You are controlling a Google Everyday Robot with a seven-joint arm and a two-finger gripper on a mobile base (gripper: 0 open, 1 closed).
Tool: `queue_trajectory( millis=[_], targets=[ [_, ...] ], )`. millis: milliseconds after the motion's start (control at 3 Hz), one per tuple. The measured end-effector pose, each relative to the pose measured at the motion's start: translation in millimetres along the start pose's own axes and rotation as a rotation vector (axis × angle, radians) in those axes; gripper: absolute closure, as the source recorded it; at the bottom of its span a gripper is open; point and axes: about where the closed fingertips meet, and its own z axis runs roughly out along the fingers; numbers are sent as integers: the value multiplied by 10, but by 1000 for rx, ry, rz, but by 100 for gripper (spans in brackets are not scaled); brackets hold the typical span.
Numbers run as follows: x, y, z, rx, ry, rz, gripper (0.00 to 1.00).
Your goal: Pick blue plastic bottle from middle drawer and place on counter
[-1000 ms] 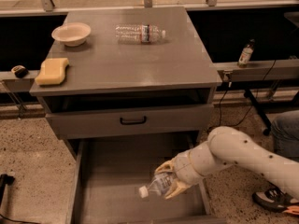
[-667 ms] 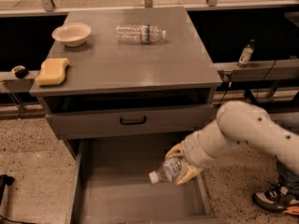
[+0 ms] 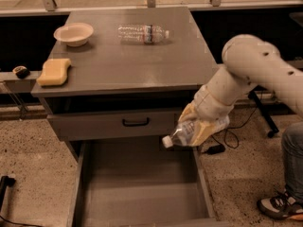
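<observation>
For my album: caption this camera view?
Two-finger gripper holds a small clear white-capped plastic bottle above the wide grey drawer, not yet on the flat grey counter.

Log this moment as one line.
claw: shut on blue plastic bottle, above right side of middle drawer | counter: bottle not yet placed

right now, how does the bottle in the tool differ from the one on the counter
The blue plastic bottle is clamped in the tool above the open middle drawer; the second bottle lies free on the counter. The blue plastic bottle tilts cap-down leftward; the second bottle lies flat on its side. Both are small and clear.
</observation>
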Motion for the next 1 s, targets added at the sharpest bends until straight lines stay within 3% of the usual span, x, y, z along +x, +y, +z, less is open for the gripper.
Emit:
queue_trajectory(
  millis=[333, 667, 1000],
  targets=[
    [22, -79, -307, -11, 9, 1, 100],
    [-130, -132, -498, 21, 6, -19, 100],
    [-453, -367, -1028, 76, 11, 3, 100]
  ],
)
